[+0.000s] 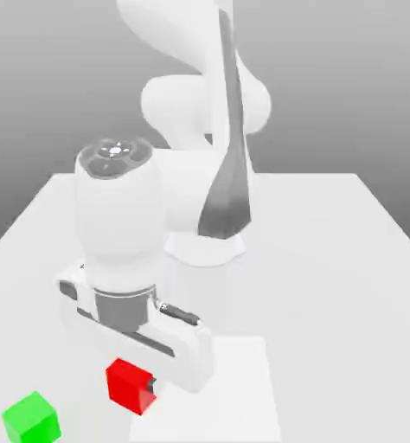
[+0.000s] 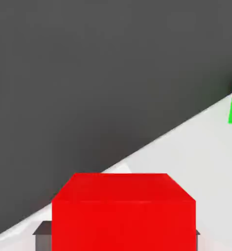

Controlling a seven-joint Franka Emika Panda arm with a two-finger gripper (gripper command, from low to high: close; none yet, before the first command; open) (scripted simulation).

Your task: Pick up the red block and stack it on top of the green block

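Our fingers (image 1: pixel 137 387) are squeezed tight on the red block (image 1: pixel 128 384), one on each side. In the hand view we see a dark finger pad (image 2: pixel 42 235) peeking out beside the red block (image 2: pixel 123 213), so the block sits right between them.

We think the block is hard and light, with flat, plain sides. Flat sides are good to hold, but smooth ones may slip, so we should keep our hold on the middle of two opposite faces.

The red block is lifted, well above the white surface (image 1: pixel 329 285). The green block (image 1: pixel 31 418) sits near it, toward the exterior view's left, not touching.
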